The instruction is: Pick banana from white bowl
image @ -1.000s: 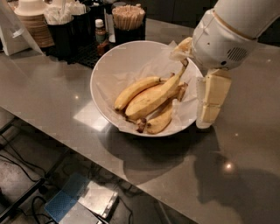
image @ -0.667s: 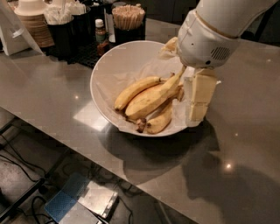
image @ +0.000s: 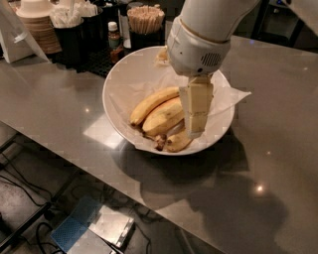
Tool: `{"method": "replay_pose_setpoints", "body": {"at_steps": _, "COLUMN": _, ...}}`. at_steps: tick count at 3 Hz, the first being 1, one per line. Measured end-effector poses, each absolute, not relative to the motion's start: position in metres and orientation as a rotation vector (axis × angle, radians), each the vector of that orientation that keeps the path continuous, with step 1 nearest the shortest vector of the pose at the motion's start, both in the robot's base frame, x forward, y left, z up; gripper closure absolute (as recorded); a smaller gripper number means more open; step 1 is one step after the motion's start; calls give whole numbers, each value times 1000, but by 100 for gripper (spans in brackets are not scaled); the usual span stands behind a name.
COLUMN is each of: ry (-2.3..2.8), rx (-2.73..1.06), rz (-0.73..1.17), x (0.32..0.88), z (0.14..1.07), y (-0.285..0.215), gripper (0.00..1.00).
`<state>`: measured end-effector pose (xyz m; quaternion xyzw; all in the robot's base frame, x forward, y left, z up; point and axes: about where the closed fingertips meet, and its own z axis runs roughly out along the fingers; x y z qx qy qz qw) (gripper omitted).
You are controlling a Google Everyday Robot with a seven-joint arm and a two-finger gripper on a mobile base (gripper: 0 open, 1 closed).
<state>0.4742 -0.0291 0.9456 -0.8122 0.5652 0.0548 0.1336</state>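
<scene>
Gripper hung down inside white bowl, on right side, just in front of bananas; spread apart. Banana, big fat one, laid in middle of bowl on crinkly paper, between thin banana behind and short banana with brown end in front. Right end of big banana hidden by gripper; touching or not cannot be told. Bowl set on grey counter. Cup of wooden sticks and little bottle seen behind bowl
</scene>
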Motion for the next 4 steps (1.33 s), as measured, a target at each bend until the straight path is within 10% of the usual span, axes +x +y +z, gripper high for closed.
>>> {"method": "replay_pose_setpoints", "body": {"at_steps": 4, "ry": 1352, "rx": -2674, "rz": 86, "x": 495, "z": 910, "y": 16, "gripper": 0}}
